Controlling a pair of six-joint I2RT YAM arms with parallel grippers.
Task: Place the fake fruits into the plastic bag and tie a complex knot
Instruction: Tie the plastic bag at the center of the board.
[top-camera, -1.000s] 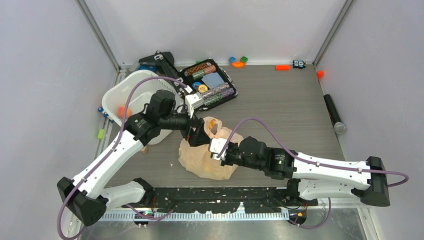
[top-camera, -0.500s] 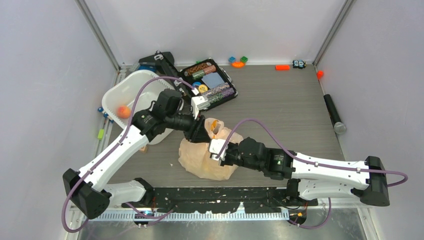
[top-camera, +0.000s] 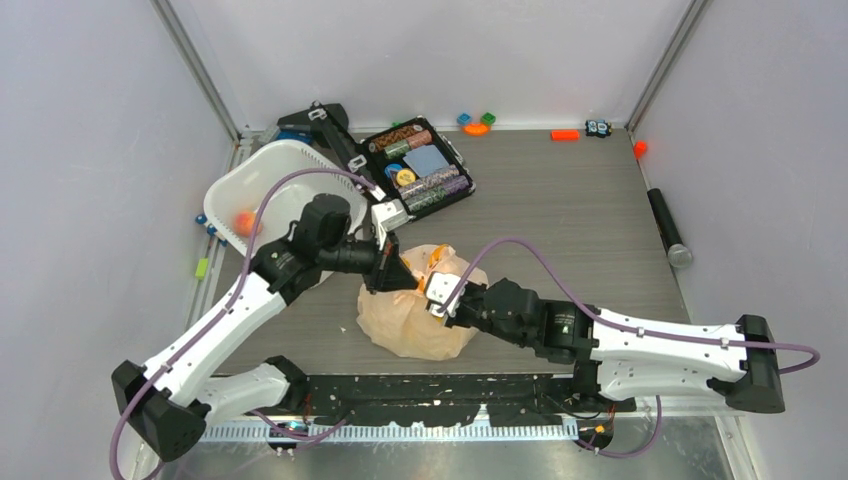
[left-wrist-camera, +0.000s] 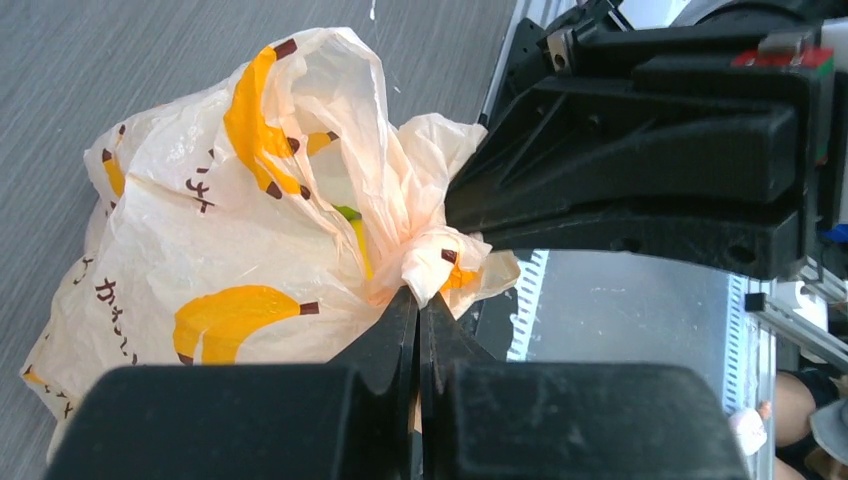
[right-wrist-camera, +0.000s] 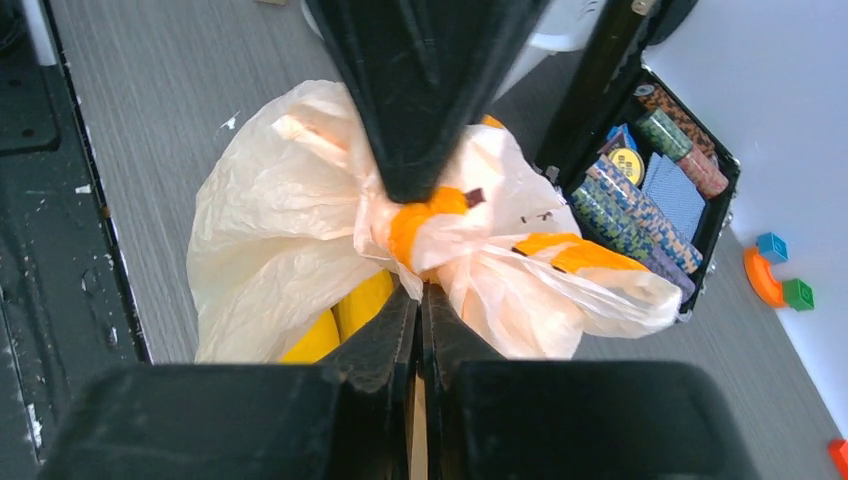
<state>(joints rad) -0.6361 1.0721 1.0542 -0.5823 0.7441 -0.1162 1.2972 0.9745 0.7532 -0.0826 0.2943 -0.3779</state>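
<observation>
The plastic bag (top-camera: 405, 325) lies bulging at the table's near middle, pale peach with banana prints, its top gathered into a twisted knot. My left gripper (left-wrist-camera: 420, 296) is shut on the plastic at that knot, coming in from the left (top-camera: 392, 272). From the opposite side my right gripper (right-wrist-camera: 420, 290) pinches the knot too, jaws almost together on the film (top-camera: 438, 296). Fake fruits show through the bag (right-wrist-camera: 270, 220): yellow ones (right-wrist-camera: 340, 318) and a bit of green (left-wrist-camera: 347, 212). A small orange fruit (top-camera: 243, 222) sits in the white tub.
The white tub (top-camera: 262, 165) stands at the back left, behind my left arm. An open black case of poker chips (top-camera: 420, 170) lies behind the bag. Small toy blocks (top-camera: 477, 123) line the far edge, and a black cylinder (top-camera: 668, 228) lies at the right.
My left gripper has closed from open onto the bag's gathered top and swung slightly toward me. The right gripper has shifted a little to the right.
</observation>
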